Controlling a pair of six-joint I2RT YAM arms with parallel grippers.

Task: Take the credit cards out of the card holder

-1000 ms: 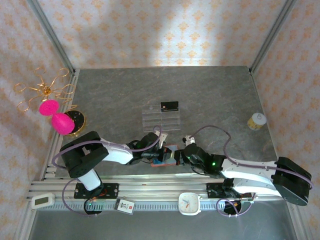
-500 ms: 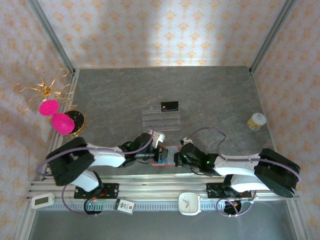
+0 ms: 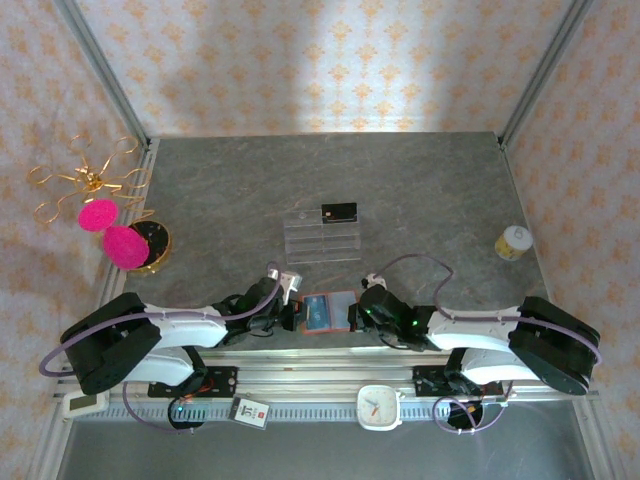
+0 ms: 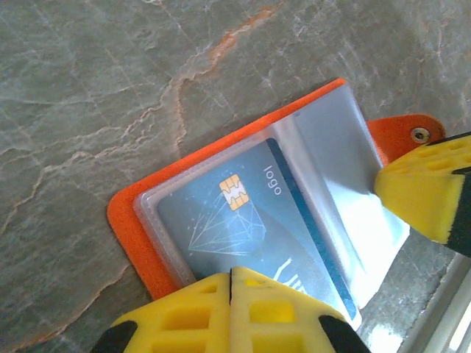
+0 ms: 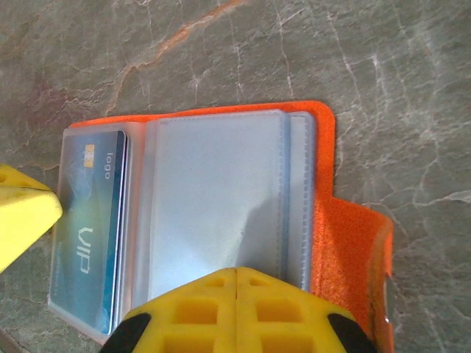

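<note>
Since a second ago the left arm has swung out to the left, and the card holder (image 3: 328, 312) (image 4: 129, 228) (image 5: 346, 243), then bunched under both grippers, now lies spread open and flat on the grey table (image 3: 420, 190).

We see the blue card (image 4: 243, 220) (image 5: 88, 228) in the card holder's left clear sleeve, chip and print facing up. The left gripper (image 3: 293, 312) (image 4: 230, 276) sits at the card holder's left edge with its yellow pads pressed together, right at the blue card's edge; we cannot tell whether it pinches anything. The right gripper (image 3: 352, 315) (image 5: 235, 273) is likewise closed tight, its tip on the card holder's empty right sleeve. Beyond the card holder, apart from it, the black card (image 3: 339, 212) lies on the clear tray (image 3: 322, 240).
</note>
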